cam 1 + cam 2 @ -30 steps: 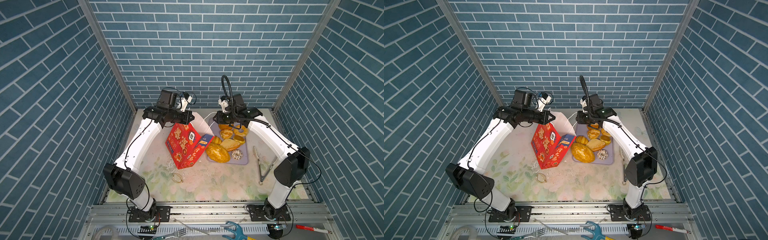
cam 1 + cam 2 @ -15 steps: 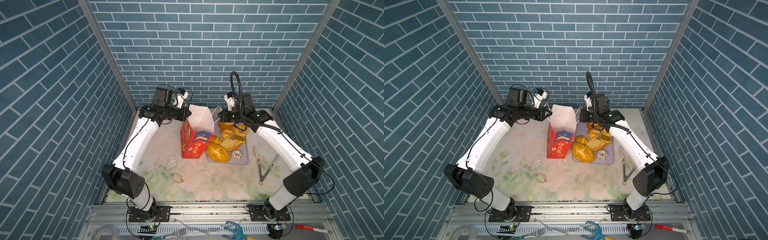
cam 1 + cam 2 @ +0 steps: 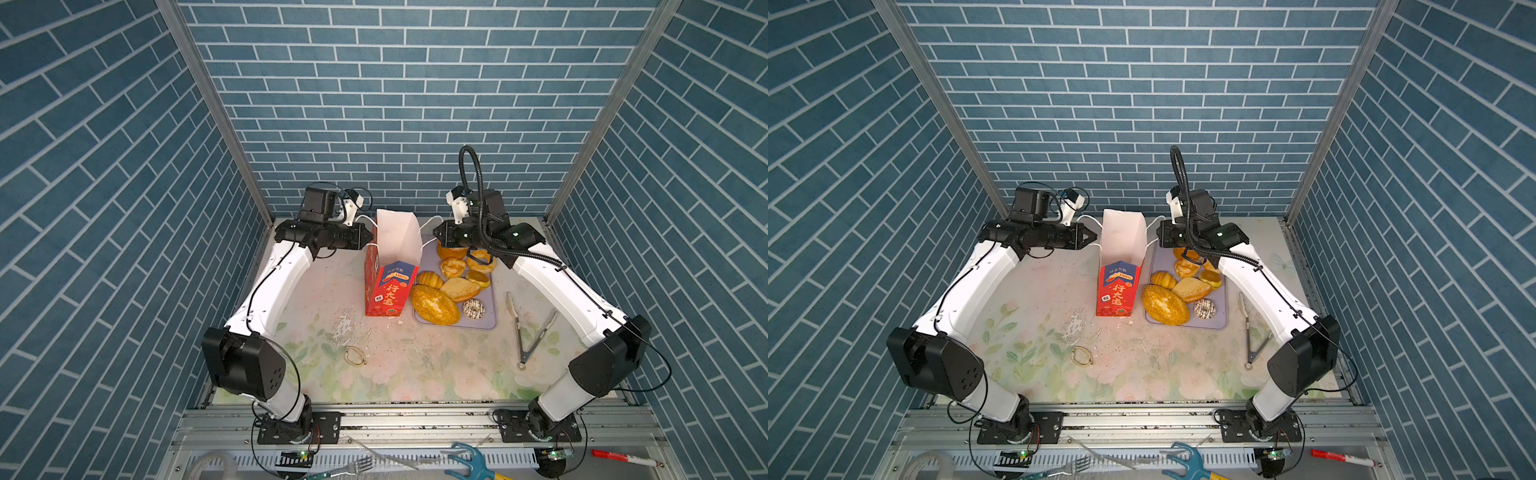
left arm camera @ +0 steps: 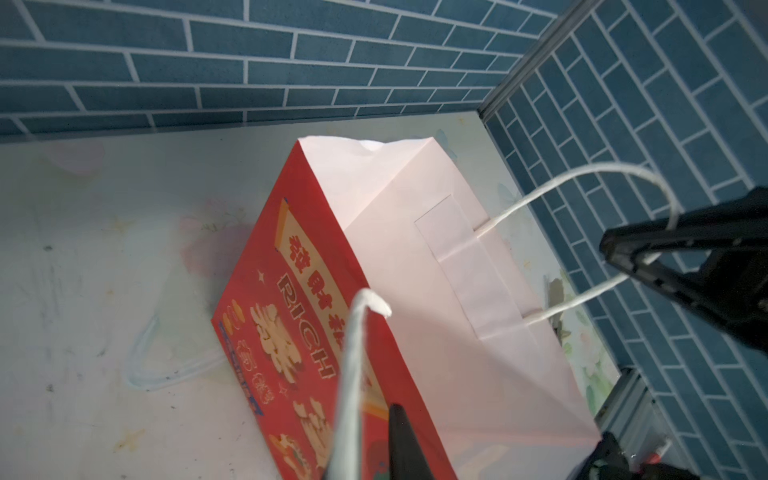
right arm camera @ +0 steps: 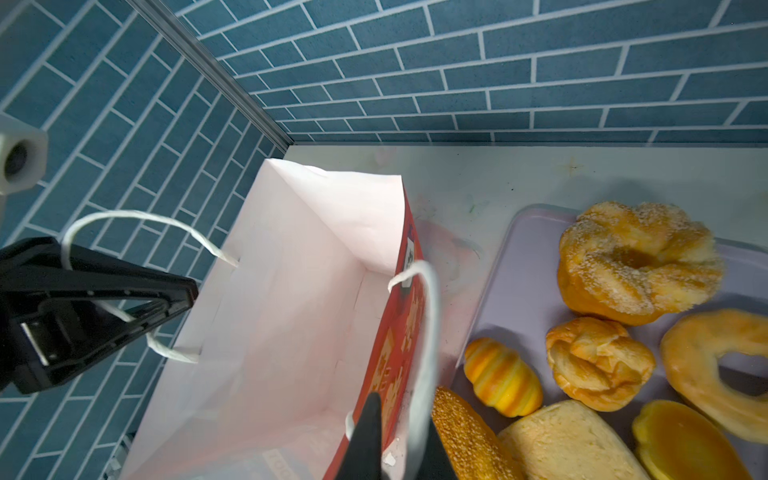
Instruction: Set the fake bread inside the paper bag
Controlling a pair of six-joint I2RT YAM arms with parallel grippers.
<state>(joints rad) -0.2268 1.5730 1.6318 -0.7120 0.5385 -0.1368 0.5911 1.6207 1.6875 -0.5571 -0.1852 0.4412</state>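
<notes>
Paper bag (image 3: 386, 291) upright, mouth open; bread (image 3: 457, 289) on the tray (image 5: 528, 266) just beside it.

My left pincer (image 5: 189, 297) is at the bag's left handle (image 5: 124, 214), with the cord running between the fingers (image 5: 104, 270); I cannot tell whether they pinch it or stand apart. The bag stands on the table (image 3: 324, 299), its white inside showing. My right pincer (image 4: 606, 250) is slightly open, with the right handle (image 4: 582, 170) between its fingers. Right of the bag, the bread lies on the tray, the large loaf (image 3: 434, 305) nearest the bag. The tongs (image 3: 515, 328) lie further right, apart from the tray.
</notes>
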